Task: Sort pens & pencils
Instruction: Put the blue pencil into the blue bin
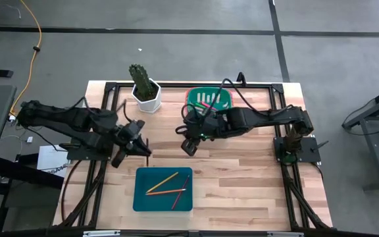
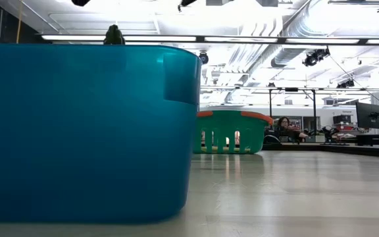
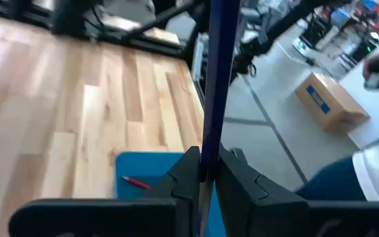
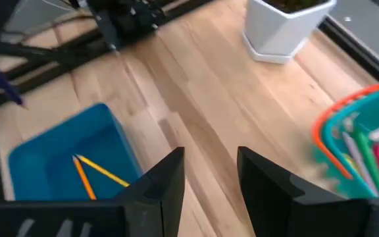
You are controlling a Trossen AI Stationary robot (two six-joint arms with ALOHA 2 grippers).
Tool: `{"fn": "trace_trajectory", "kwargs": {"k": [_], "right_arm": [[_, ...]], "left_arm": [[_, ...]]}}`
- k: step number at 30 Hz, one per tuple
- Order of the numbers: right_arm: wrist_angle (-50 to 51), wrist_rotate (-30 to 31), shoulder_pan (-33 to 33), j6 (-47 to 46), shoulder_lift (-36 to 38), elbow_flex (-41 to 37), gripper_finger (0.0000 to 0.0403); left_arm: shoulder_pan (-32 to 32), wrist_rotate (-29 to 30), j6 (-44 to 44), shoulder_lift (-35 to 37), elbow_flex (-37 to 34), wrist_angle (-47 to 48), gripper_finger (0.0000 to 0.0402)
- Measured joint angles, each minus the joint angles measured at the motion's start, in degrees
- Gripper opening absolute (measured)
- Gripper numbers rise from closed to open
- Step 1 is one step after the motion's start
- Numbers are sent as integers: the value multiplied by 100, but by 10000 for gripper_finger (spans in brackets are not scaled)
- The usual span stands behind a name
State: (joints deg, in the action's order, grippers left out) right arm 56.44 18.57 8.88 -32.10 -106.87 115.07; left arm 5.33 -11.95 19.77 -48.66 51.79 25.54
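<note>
- Left gripper (image 1: 139,144) clamped on a dark blue pencil (image 3: 217,79), just above the blue tray's (image 1: 140,201) far-left corner.
- Right gripper (image 1: 189,146) fingers apart, empty, mid-table.
- Pencils (image 1: 166,187) in the tray; pens (image 1: 206,99) in the green basket (image 1: 224,93), far side.

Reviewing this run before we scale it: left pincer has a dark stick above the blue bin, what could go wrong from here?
1. The left pincer grips the dark pencil near the middle of its shaft, standing upright; released like that, it may tip past the blue bin onto the table.
2. Its tip sits near the bin's far rim, so the drop could miss.
3. The right pincer, open and empty, hangs close by; both arms moving together might clash.
</note>
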Motion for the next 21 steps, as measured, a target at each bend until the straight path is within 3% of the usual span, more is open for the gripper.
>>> {"fn": "trace_trajectory", "kwargs": {"k": [10,15,21], "right_arm": [[1155,372,81,-232,428,0,131],[1378,517,179,-240,655,0,131],[1417,687,308,-242,814,2,131]], "left_arm": [[884,127,31,-1105,2,-606,24],[949,176,22,-1542,2,-531,35],[941,211,24,-1995,2,-439,17]]}}
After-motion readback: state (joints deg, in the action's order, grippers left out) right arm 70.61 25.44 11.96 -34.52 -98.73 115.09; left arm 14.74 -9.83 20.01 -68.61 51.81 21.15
